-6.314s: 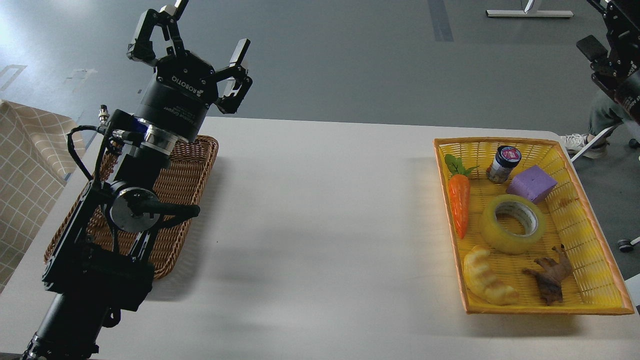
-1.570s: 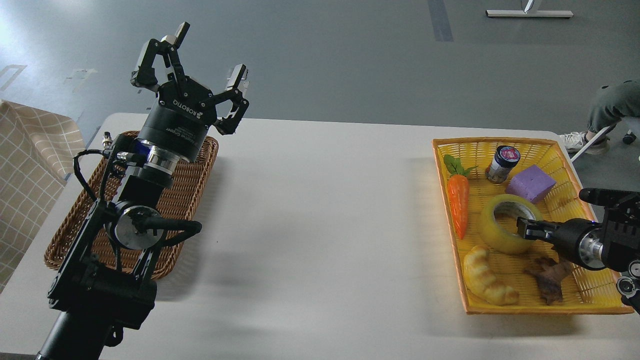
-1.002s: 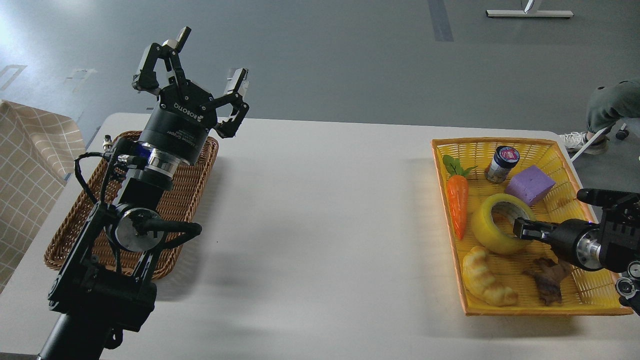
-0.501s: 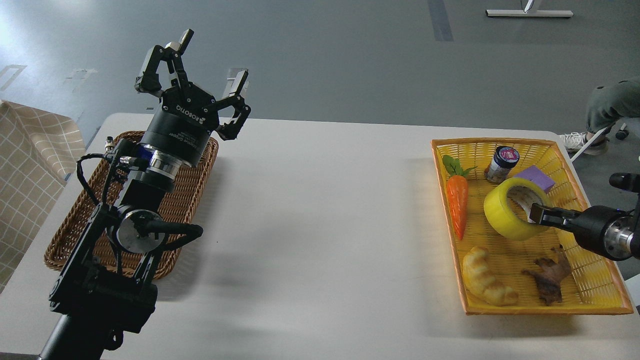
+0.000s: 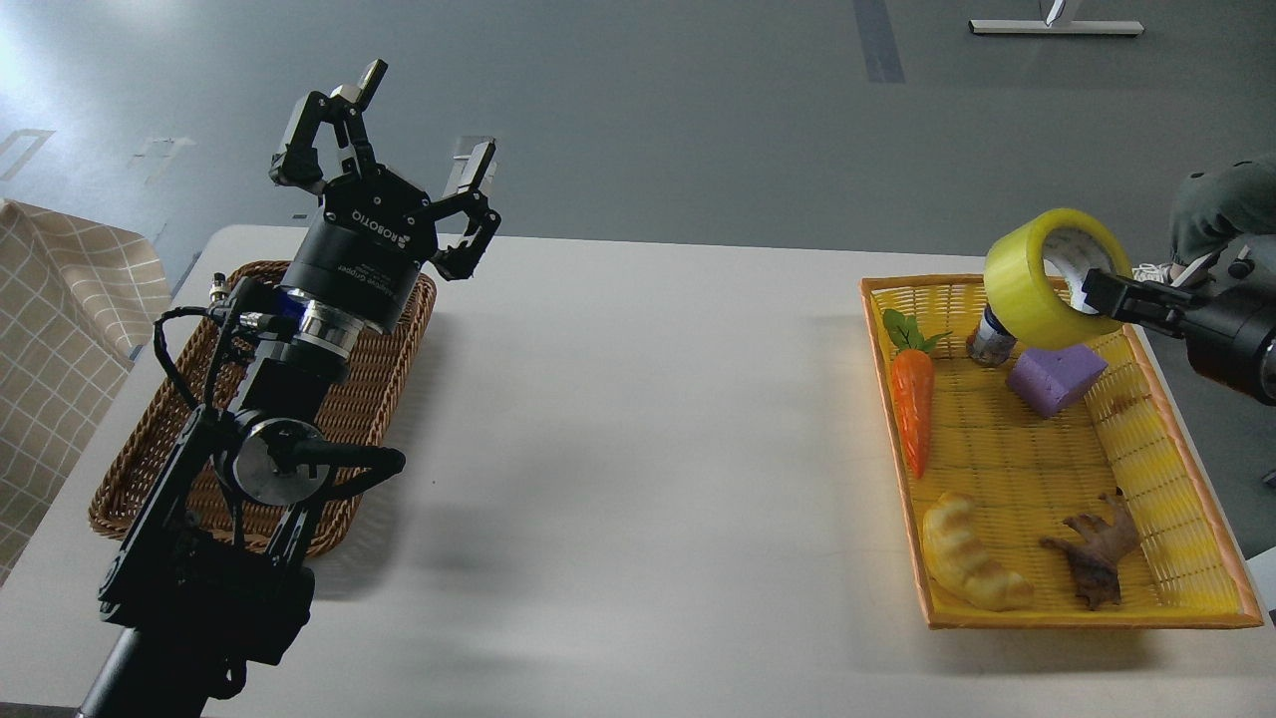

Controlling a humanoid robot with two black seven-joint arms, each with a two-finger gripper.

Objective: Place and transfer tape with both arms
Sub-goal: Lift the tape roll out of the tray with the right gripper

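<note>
The tape (image 5: 1027, 289), a wide yellow roll with a grey-white core, hangs in the air above the far end of the yellow basket (image 5: 1211, 529). My right gripper (image 5: 1097, 291) comes in from the right edge and is shut on the roll's wall, with one finger inside the core. My left gripper (image 5: 411, 125) is open and empty, raised above the far end of the brown wicker tray (image 5: 344, 399) at the table's left.
In the yellow basket lie a toy carrot (image 5: 915, 404), a small dark-lidded jar (image 5: 989, 339), a purple block (image 5: 1055, 379), a pale croissant toy (image 5: 962, 553) and a brown figure (image 5: 1097, 553). A checked cloth (image 5: 50, 329) hangs at left. A person's leg (image 5: 1221, 199) shows at right.
My right arm came in, closed on the tape in the basket and lifted it up and toward the far end. The left gripper has barely moved.
</note>
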